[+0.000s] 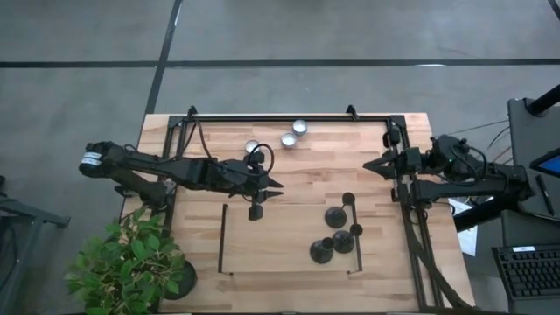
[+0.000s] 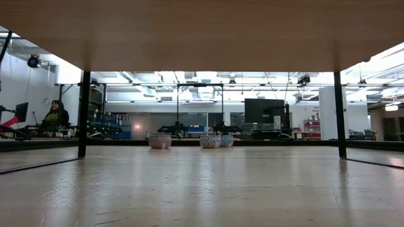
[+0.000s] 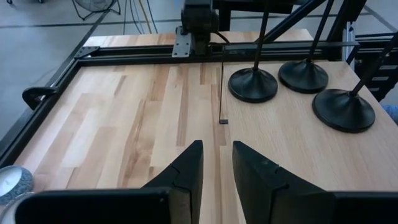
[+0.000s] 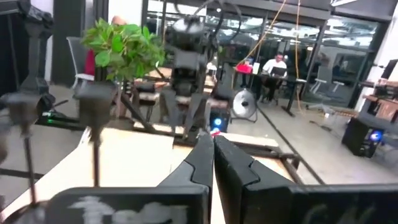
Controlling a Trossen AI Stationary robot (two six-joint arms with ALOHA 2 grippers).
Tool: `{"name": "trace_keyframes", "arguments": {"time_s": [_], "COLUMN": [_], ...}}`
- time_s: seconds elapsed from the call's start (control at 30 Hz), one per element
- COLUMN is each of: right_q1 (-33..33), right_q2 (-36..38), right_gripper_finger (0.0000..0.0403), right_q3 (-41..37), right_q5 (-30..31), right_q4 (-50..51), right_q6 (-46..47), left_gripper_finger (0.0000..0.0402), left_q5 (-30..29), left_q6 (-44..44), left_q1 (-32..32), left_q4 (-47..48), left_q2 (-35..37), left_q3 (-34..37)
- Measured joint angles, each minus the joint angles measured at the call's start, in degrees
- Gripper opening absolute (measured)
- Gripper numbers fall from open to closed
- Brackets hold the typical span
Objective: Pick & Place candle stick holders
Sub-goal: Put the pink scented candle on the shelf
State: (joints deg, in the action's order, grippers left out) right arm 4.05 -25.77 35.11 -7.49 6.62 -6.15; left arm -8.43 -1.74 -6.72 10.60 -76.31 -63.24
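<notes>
Three black candle stick holders stand on their round bases right of the table's middle: one [image 1: 337,216], one [image 1: 344,241] and one [image 1: 321,253]. In the left wrist view their bases [image 3: 253,84], [image 3: 303,76], [image 3: 344,109] show ahead of the fingers. My left gripper [image 1: 278,185] [image 3: 217,149] hovers near the table's middle, left of the holders, slightly open and empty, pointing toward them. My right gripper [image 1: 367,165] [image 4: 212,140] is shut and empty at the table's right edge, pointing toward the table's left.
Three tealights in silver cups [image 1: 300,127], [image 1: 289,139], [image 1: 252,147] sit near the far edge; they also show in the low view [image 2: 160,140]. A black metal frame [image 1: 289,116] runs along the table's edges. A potted plant [image 1: 131,262] stands at the near left corner.
</notes>
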Motion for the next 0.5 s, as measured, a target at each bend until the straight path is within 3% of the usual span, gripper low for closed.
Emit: {"name": "trace_keyframes", "arguments": {"time_s": [0.5], "right_q1": [0.0], "right_q2": [16.6], "right_gripper_finger": [0.0008], "right_q3": [-20.2], "right_q5": [4.9], "right_q4": [-5.4], "right_q6": [8.4], "left_gripper_finger": [0.0082], "left_q5": [-0.2], "left_q6": [0.1], "left_q1": [2.1], "left_q4": [1.6], "left_q2": [0.0], "left_q3": [0.7]}}
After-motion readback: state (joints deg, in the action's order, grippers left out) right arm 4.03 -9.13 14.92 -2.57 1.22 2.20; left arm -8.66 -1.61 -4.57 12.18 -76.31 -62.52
